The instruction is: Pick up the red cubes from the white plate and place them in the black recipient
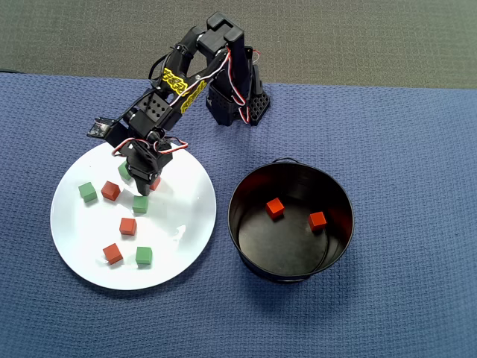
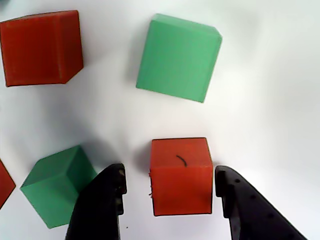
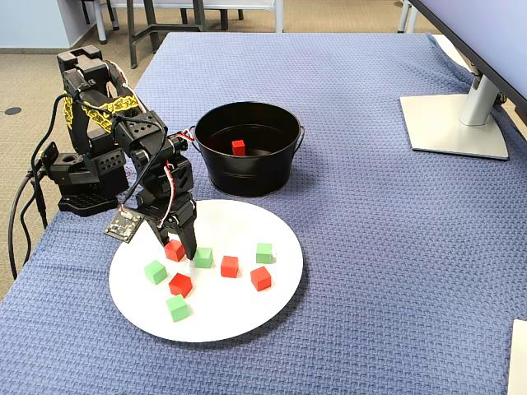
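Observation:
The white plate [image 1: 186,224] holds several red cubes and green cubes. My gripper [image 2: 170,177] is open, low over the plate, with its jaws on either side of one red cube [image 2: 181,175]. A gap shows on the cube's left, and the right finger [image 2: 240,207] is close beside it. This cube [image 3: 174,250] also shows in the fixed view under the gripper [image 3: 179,251]. In the overhead view the gripper [image 1: 147,181] partly hides it. The black recipient [image 1: 246,239] stands right of the plate with two red cubes [image 1: 275,207] inside.
A green cube [image 2: 57,192] lies just left of the left finger [image 2: 107,200]. Another green cube [image 2: 179,57] and a red cube [image 2: 42,47] lie ahead. The arm's base [image 1: 235,101] stands behind the plate. A monitor stand [image 3: 457,123] is at the far right.

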